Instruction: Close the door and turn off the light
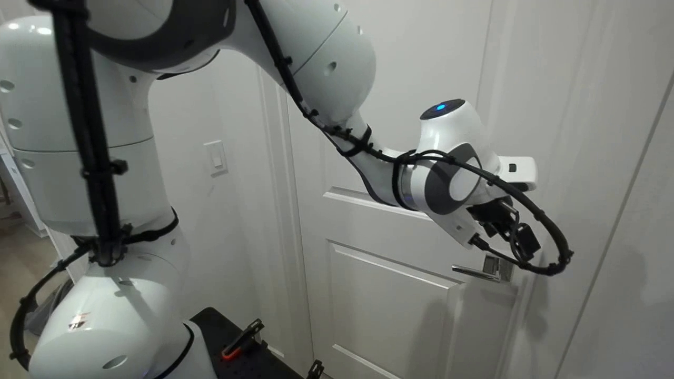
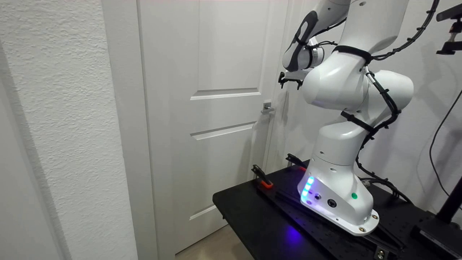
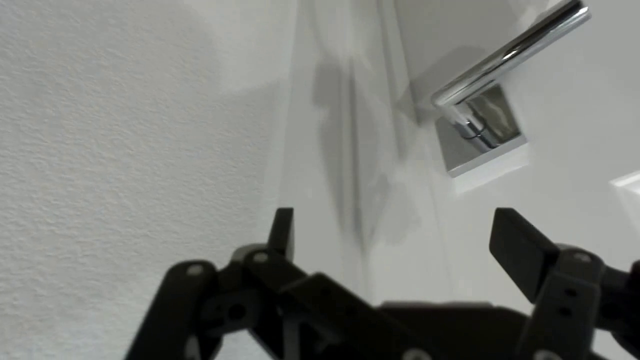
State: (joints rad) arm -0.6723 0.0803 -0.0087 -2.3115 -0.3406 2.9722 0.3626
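Presently the tool is released, its fingers spread wide apart in the wrist view; the lever handle of the door lies ahead of them at upper right there, apart from both. In both exterior views the door looks flush in its white frame, its handle lower than the tool and near it; whether it is latched cannot be told. White light switch in an exterior view: on the wall beyond the frame side opposite the handle, well apart from the tool.
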